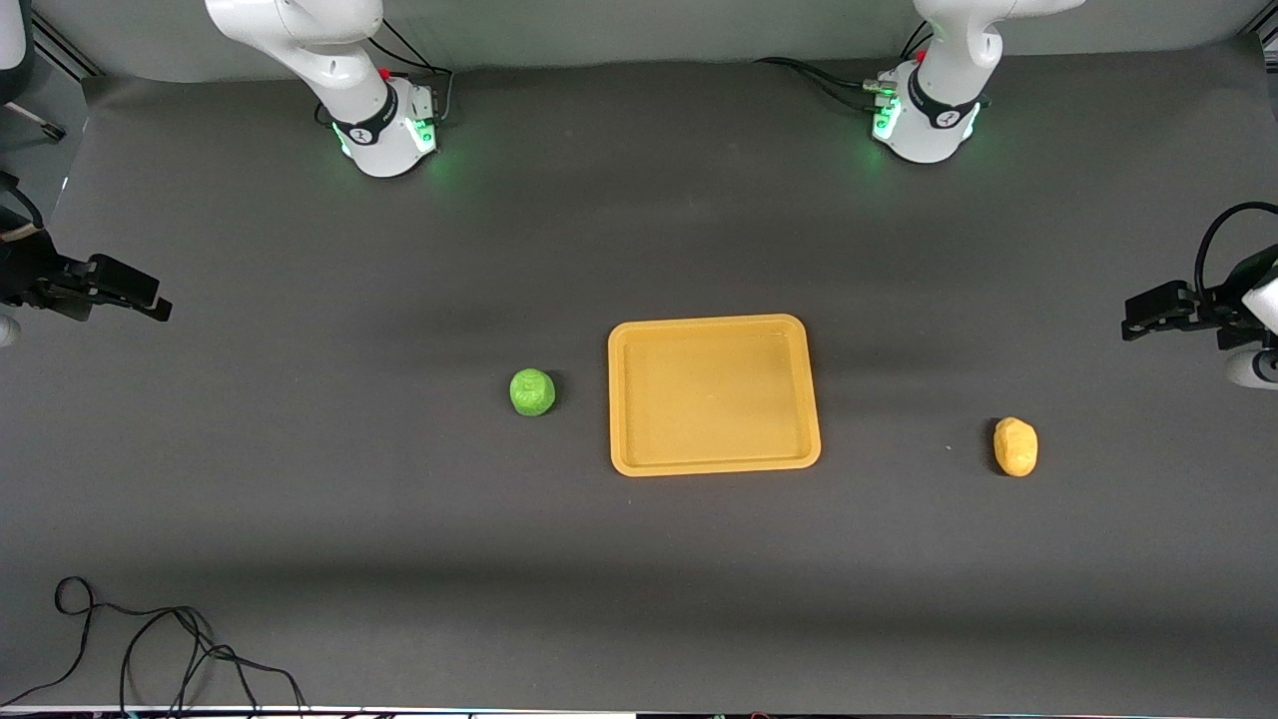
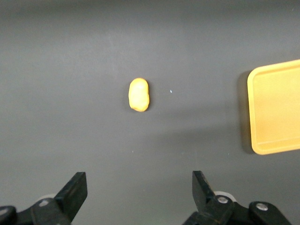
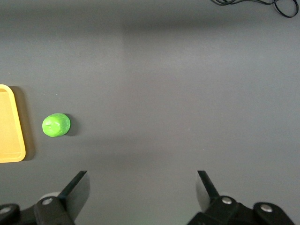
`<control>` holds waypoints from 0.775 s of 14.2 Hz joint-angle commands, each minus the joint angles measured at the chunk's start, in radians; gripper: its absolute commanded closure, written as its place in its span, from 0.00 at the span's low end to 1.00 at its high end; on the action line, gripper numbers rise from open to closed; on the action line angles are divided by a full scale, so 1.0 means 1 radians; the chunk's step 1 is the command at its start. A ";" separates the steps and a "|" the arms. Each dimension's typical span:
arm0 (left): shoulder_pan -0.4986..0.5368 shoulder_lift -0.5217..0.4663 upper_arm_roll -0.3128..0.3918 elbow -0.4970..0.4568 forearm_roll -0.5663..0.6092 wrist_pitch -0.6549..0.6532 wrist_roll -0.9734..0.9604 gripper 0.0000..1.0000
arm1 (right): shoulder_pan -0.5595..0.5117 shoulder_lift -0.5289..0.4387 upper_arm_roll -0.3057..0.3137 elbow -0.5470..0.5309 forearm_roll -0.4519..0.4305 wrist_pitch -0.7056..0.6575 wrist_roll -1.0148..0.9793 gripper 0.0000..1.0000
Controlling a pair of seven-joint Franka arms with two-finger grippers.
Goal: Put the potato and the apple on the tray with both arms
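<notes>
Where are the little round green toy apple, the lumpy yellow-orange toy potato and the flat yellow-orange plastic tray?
Apple point(image 1: 532, 391), front view, on its rounded top.
Potato point(image 1: 1015, 446), front view, on its middle.
Tray point(image 1: 713, 394), front view, on its bare floor.

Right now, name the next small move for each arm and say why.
Probably bring the left hand over the potato and the right hand over the apple. Both hands are open and up off the table, both pieces lie beside the bare tray.

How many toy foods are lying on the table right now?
2. The green apple lies beside the tray toward the right arm's end; the potato lies toward the left arm's end. Neither is on the tray.
</notes>
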 commanded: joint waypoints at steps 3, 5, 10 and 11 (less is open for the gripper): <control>-0.006 -0.006 0.015 0.020 -0.044 -0.006 -0.005 0.00 | 0.002 0.006 0.000 0.017 0.012 0.002 0.000 0.00; -0.006 0.000 0.017 0.018 -0.043 -0.008 -0.023 0.00 | 0.002 0.008 0.000 0.016 0.014 0.004 0.000 0.00; -0.006 0.046 0.018 0.011 -0.031 0.008 -0.020 0.00 | 0.006 0.006 0.004 0.007 0.006 0.008 -0.012 0.00; -0.005 0.061 0.018 0.009 -0.032 0.012 -0.019 0.00 | 0.022 0.005 0.004 0.002 -0.001 0.008 -0.012 0.00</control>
